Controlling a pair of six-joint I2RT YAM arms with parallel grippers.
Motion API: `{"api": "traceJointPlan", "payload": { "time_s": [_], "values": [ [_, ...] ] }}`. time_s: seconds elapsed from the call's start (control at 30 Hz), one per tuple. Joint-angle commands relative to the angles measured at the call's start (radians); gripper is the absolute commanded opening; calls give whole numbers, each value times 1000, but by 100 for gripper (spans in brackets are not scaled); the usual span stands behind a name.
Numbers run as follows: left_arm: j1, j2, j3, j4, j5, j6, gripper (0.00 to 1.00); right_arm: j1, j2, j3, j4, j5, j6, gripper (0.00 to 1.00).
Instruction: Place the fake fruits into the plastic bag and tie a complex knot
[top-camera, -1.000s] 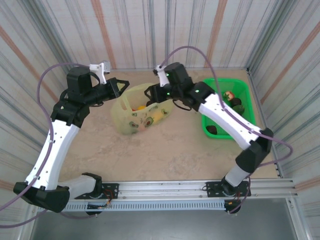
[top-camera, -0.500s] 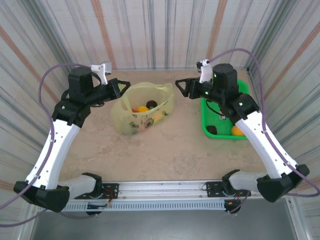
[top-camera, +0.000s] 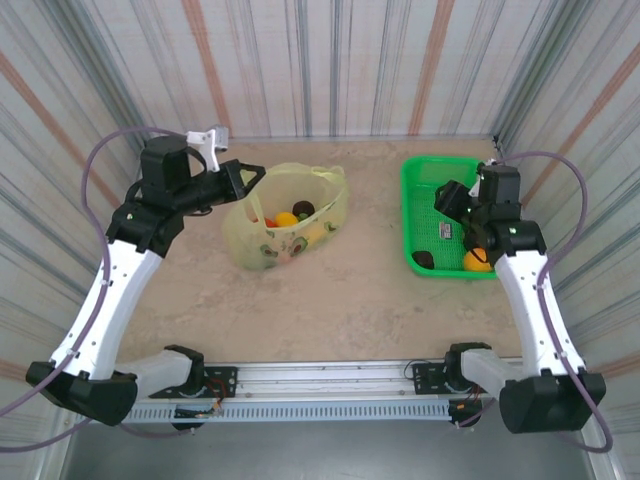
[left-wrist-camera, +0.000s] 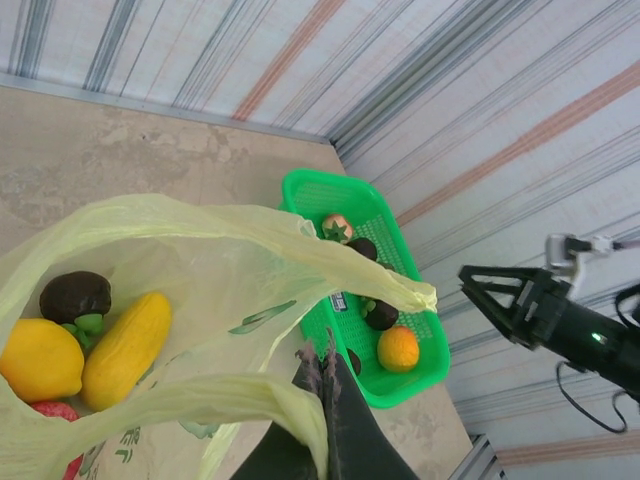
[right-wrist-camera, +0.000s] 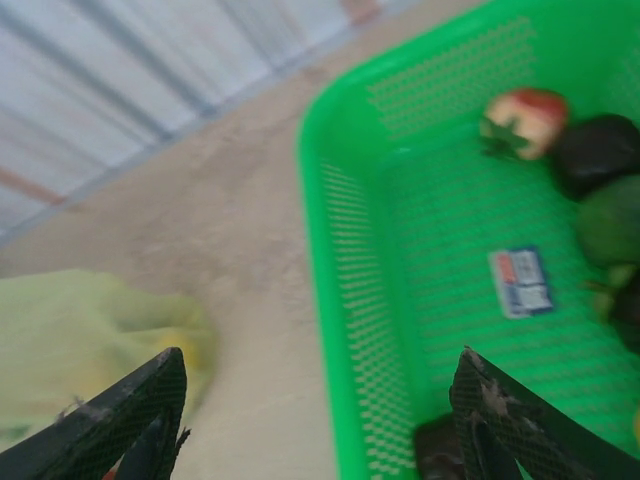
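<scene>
The thin rim of the plastic bag (top-camera: 290, 230) is pinched in the left gripper (top-camera: 255, 177), whose jaws are pressed fully together on it. The crinkly, translucent yellow-green bag is held open near the far edge of the mottled beige surface (top-camera: 330, 310). Glossy fake fruits (left-wrist-camera: 125, 350) are seen inside: yellow, orange, dark brown and red. The right gripper (top-camera: 446, 197) is spread wide and holds nothing. It is poised over the rigid green mesh basket (top-camera: 410, 215) at the far right corner, in which an orange fruit, several dark fruits and a red one lie.

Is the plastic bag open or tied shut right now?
Open: the plastic bag gapes, left gripper pinching its rim, fruits visible inside.
</scene>
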Motion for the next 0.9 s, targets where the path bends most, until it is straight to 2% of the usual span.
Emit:
{"api": "traceJointPlan", "payload": {
  "time_s": [0.0, 0.17, 0.3, 0.4, 0.6, 0.73, 0.87],
  "values": [
    [-10, -19, -24, 56, 26, 18, 0, -11, 116, 33, -106, 155, 4, 74],
    [-13, -11, -47, 95, 40, 0, 0, -26, 284, 101, -189, 255, -38, 78],
    [-14, -18, -68, 118, 44, -6, 0, -88, 351, 99, -224, 265, -63, 83],
    [-14, -21, -67, 115, 44, -1, 0, -96, 393, 125, -251, 289, -117, 85],
    [-17, -22, -81, 119, 45, -11, 0, -127, 473, 187, -350, 230, -151, 85],
    [-19, -20, -80, 122, 53, -15, 0, -140, 536, 214, -406, 266, -186, 86],
    [-26, -21, -75, 116, 55, -11, 0, -176, 564, 204, -385, 240, -201, 88]
  ]
}}
